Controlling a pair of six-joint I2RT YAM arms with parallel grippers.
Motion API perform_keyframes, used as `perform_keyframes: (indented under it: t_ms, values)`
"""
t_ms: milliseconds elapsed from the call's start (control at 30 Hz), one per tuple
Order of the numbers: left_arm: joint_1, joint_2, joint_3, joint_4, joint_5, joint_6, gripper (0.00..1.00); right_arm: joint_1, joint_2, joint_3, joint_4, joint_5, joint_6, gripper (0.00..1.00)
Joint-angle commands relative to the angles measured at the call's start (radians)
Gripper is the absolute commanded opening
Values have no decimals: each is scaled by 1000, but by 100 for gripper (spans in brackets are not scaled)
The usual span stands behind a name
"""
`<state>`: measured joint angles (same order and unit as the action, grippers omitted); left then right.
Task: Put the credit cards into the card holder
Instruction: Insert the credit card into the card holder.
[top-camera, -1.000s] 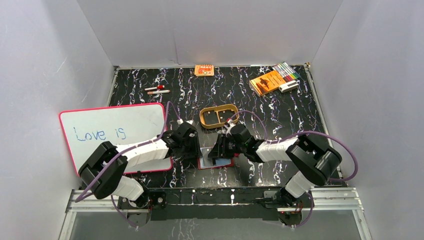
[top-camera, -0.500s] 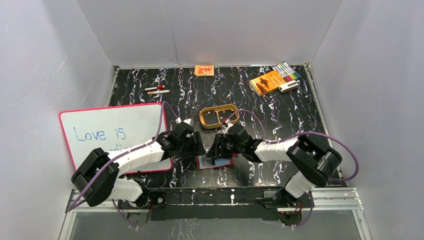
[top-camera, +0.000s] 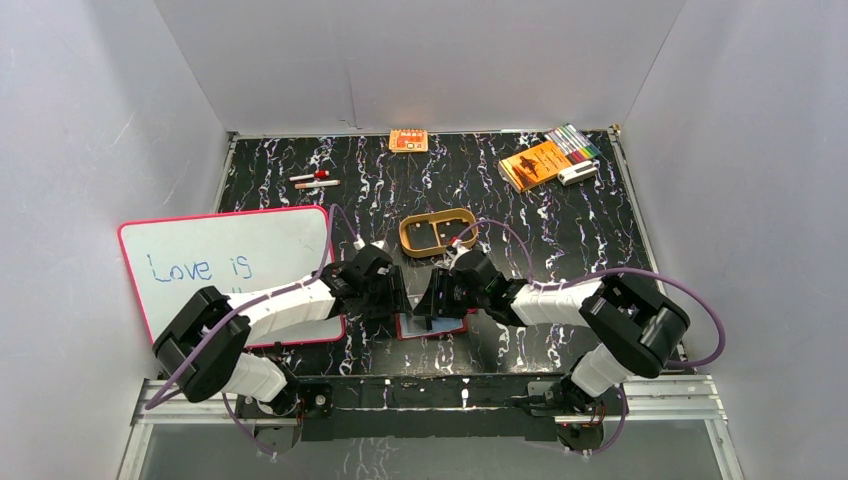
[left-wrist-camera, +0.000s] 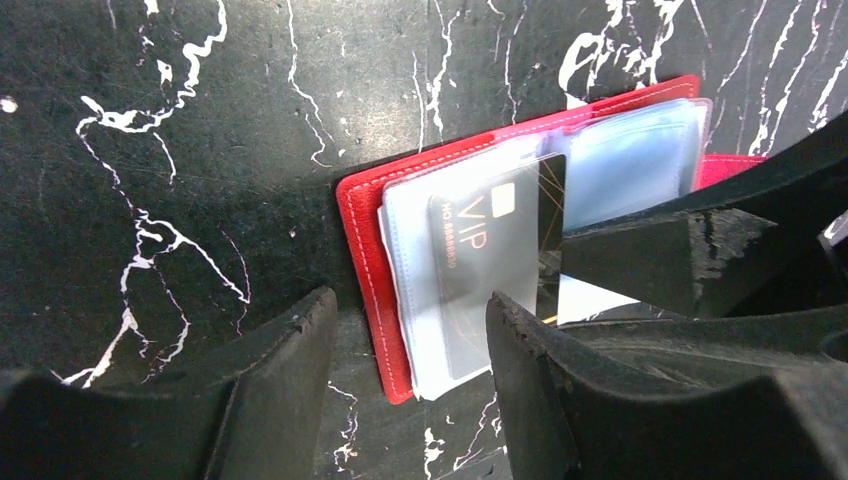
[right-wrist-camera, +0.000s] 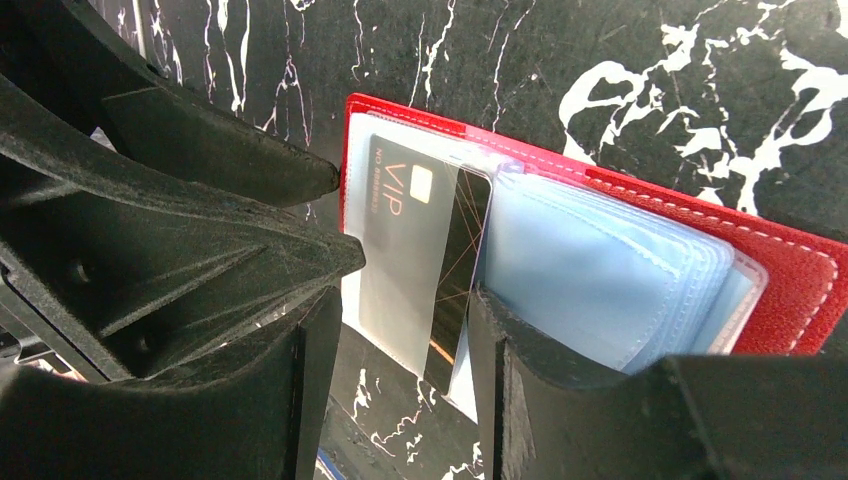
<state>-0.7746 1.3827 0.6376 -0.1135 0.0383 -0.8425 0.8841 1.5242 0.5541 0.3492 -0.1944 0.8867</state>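
- card holder (top-camera: 447, 328) lies open and flat on the black marbled table (top-camera: 560, 220), lower middle of the top view, just below the tan tray (top-camera: 438, 232), with both gripper heads over it.
- 1 dark card (left-wrist-camera: 490, 260) marked VIP sits in the clear sleeve (left-wrist-camera: 410, 225) on 1 page of the holder.
- most of that card shows grey through the plastic. A dark strip on the fold side is uncovered, so I judge it mostly in but not fully seated.
- the other page has a stack of light blue sleeves (right-wrist-camera: 600, 270). Cannot tell if any cards are inside them.
- left gripper (left-wrist-camera: 408, 318): jaws spread with nothing pinched. The holder's outer red edge shows in the gap, at centre left of the left wrist view. Cannot tell if it touches.
- right gripper (right-wrist-camera: 405, 300): jaws spread, astride the near end of the dark card, with 1 finger by the fold. No pinch on the card as far as the right wrist view shows.
- the 2 grippers sit close together over the holder. A right finger shows at the right of the left wrist view, over the fold.
- no loose cards visible on the table in the top view, but the arms hide the area right around the holder, so the count of cards left is unknown.
- progress, my judgement: late stage for this card, 1 card nearly home.
- left to do: slide the uncovered strip fully under the sleeve, then handle any cards not in view.
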Motion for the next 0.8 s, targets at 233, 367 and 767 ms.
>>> perform_keyframes:
  t_ms: [233, 367, 767]
  values:
    - [-5, 57, 32, 75, 101, -29, 54, 8, -25, -19, -25, 26, -9, 58]
    - [-6, 67, 34, 103, 127, -32, 53, 13, -19, -15, -13, 17, -16, 59]
    - [-7, 68, 21, 154, 159, -47, 53, 28, -1, -9, 66, -23, -26, 59]
